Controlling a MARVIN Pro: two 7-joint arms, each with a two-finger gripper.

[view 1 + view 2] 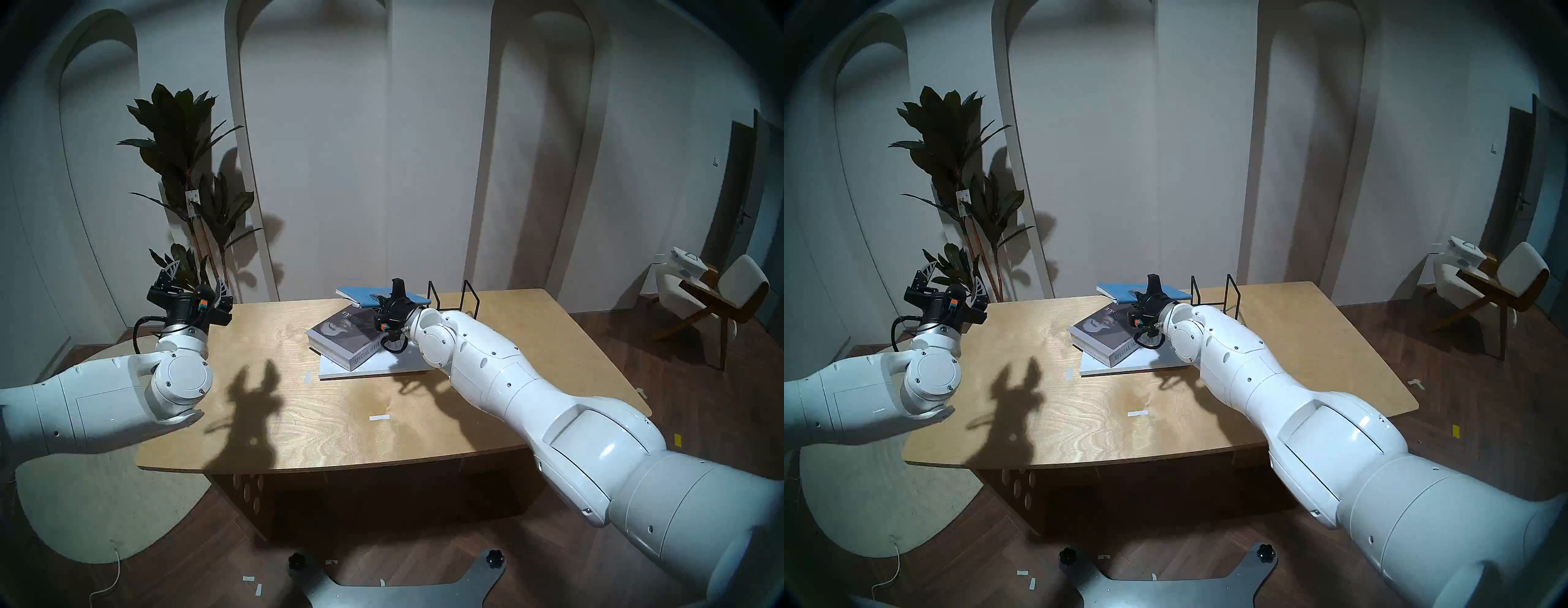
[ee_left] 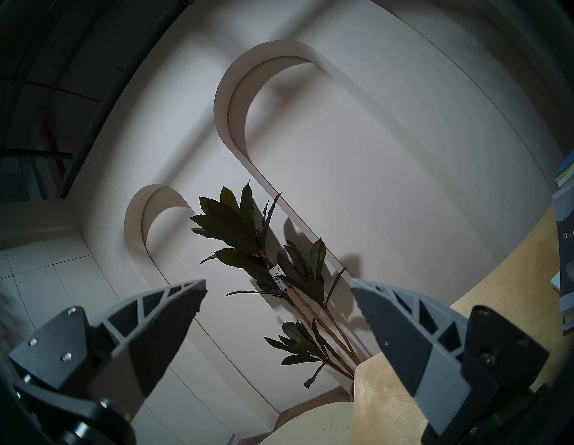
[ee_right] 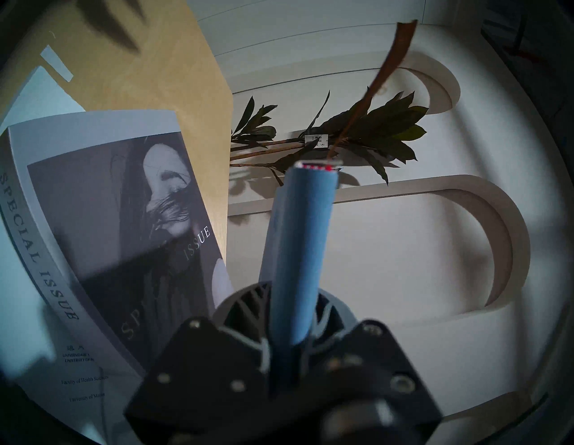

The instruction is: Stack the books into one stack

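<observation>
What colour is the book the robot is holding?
Blue. The right gripper is shut on the blue book, clearest in the right wrist view.

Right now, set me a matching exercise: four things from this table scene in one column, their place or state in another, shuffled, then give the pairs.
Things:
1. white book
2. grey book
3. blue book
4. left pincer

Places or states:
A. clamped in the right pincer, off the table
B. open and empty, near the plant
C. flat on the table, at the bottom
D. lying askew on the white book

Pairs: 1-C, 2-D, 3-A, 4-B
</observation>
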